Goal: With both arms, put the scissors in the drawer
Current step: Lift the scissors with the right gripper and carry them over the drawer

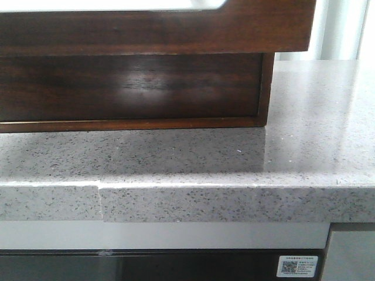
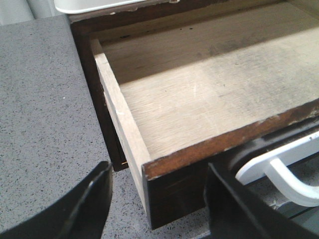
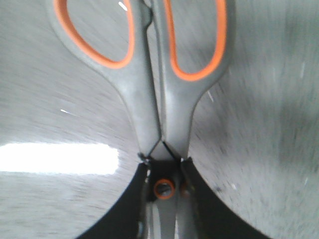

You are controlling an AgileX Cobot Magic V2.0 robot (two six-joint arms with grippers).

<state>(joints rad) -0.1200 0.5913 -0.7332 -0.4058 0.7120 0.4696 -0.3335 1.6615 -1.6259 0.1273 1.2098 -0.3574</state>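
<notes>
Right gripper is pinching the scissors at the pivot, fingers pressed against the grey shanks; blades are hidden, orange-lined handle loops are cut off by the frame, background is motion-blurred. Left gripper is sitting spread, its fingers straddling the front corner of the drawer, not clamping it. Drawer is pulled open, bare wooden bottom showing. White handle is poking out just beside one finger. Front view is showing only the dark wood unit resting on the speckled grey surface; neither arm is visible there.
</notes>
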